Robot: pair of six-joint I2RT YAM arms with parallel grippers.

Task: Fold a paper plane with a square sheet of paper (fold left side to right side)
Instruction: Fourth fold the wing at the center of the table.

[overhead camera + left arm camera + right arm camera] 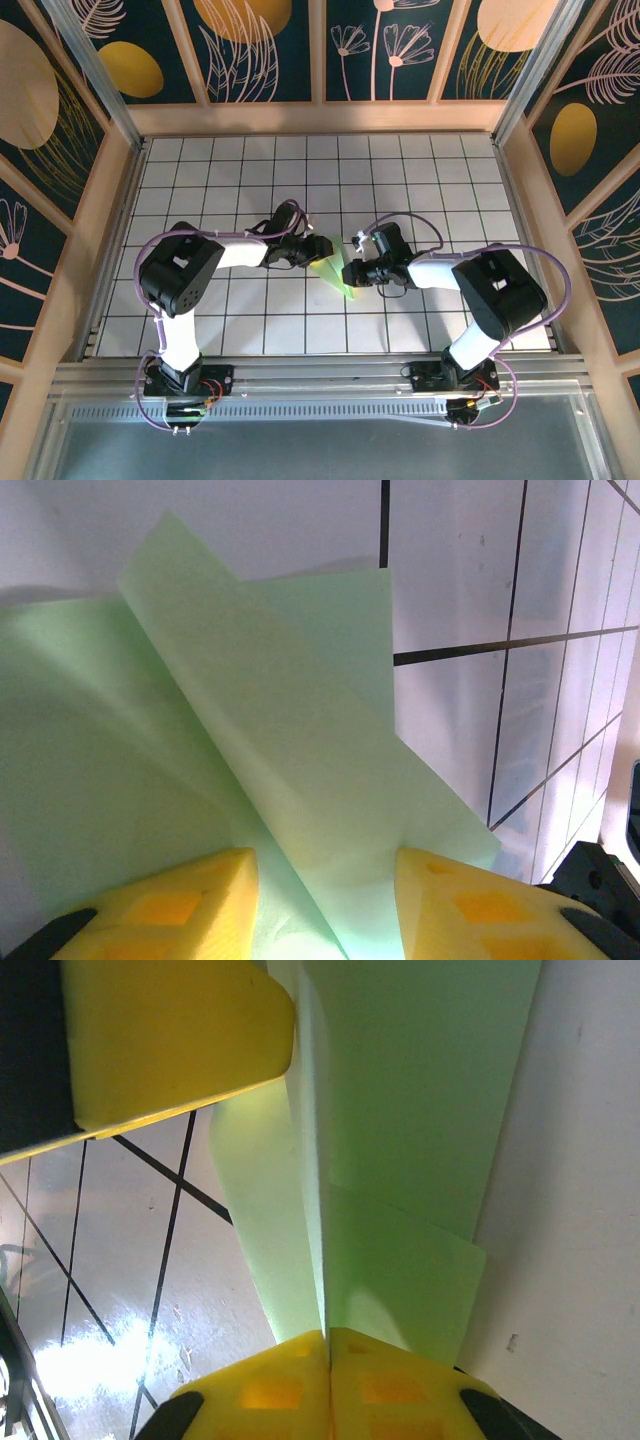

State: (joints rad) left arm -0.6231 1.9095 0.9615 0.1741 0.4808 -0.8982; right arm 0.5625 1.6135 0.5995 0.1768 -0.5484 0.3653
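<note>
Pale green paper plane [335,272], part-folded, mid-table.

The table [250,160] is surfaced with white tiles ruled by dark lines, and near its middle the folded green paper [335,272] is seen, partly raised.

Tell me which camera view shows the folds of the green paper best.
The left wrist view: the paper spreads wide there, its folded flap plain. The right wrist view shows a creased part pinched in the right gripper. The top external view shows a small green wedge.
</note>
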